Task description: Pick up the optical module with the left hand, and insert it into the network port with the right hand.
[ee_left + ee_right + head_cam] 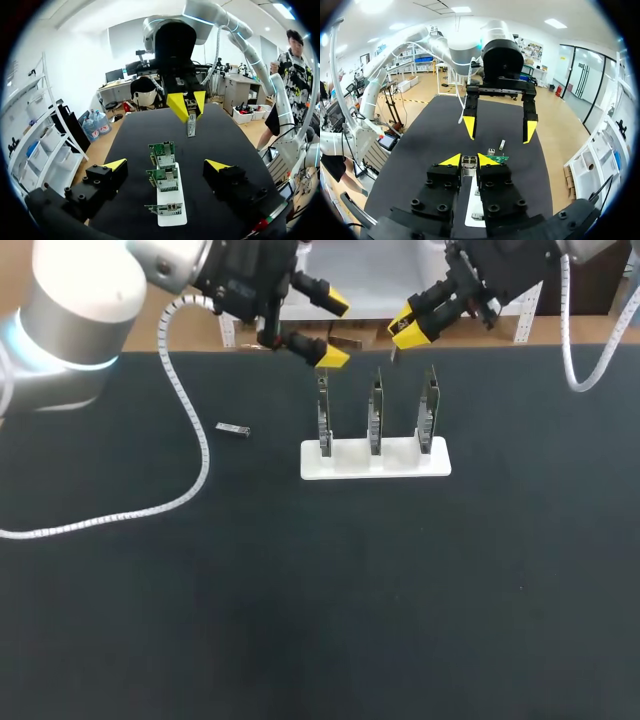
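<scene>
Now right fingers [406, 331] pinch a module [191, 125] above stand [345, 464]; left fingers [331, 356] spread wide, empty, above stand; second module [232, 429] lies left of stand.

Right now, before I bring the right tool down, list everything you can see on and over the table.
held optical module: one, silver-grey, hanging from the right tool above the cards
loose optical module: one, silver-grey, flat on the table, to my left of the stand
network cards: three, green, upright in a row in the stand
stand: one, white, mid-table
cable: one, white spiral, trailing from the left arm across the table
table: one, black top
left tool: one, black with yellow tips, open, empty, over the far side near the left-hand card
right tool: one, black with yellow tips, shut on the held optical module, above the cards
</scene>
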Robot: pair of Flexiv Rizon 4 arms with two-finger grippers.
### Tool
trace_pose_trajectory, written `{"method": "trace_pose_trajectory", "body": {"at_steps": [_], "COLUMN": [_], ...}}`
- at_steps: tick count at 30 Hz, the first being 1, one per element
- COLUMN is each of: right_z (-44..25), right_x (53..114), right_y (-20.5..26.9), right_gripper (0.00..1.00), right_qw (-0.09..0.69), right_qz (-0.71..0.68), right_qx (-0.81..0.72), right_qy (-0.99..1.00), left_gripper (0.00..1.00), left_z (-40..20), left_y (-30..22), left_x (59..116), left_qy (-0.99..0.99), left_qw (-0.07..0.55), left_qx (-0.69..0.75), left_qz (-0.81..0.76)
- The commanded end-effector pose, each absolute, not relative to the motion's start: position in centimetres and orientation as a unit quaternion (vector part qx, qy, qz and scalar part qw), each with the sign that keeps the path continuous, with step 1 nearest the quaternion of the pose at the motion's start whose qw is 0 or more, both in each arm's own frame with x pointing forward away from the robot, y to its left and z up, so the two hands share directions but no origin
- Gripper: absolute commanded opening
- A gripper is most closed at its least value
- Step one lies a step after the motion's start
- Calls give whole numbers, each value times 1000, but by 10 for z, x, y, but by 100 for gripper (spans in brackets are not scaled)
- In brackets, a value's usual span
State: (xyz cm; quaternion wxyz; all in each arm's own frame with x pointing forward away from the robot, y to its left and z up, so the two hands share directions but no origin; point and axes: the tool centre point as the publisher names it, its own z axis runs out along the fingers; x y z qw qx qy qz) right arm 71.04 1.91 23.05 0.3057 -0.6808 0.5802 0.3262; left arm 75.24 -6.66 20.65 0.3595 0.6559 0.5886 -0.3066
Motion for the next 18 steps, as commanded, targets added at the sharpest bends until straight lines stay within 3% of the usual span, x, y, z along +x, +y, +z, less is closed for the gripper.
{"method": "trace_pose_trajectory", "body": {"at_steps": [1,18], "right_z": [230,207], "right_x": [710,707], "right_y": [19,28], "right_gripper": [0,0], "right_qw": [307,261], "right_qz": [326,350], "right_qx": [-681,-665], "right_qy": [580,606], "left_gripper": [100,100], "left_z": [207,207], "left_y": [-67,-67], "left_x": [754,754], "left_qy": [589,589], "left_qw": [358,358], "left_qx": [657,657], "left_qz": [-307,-307]}}
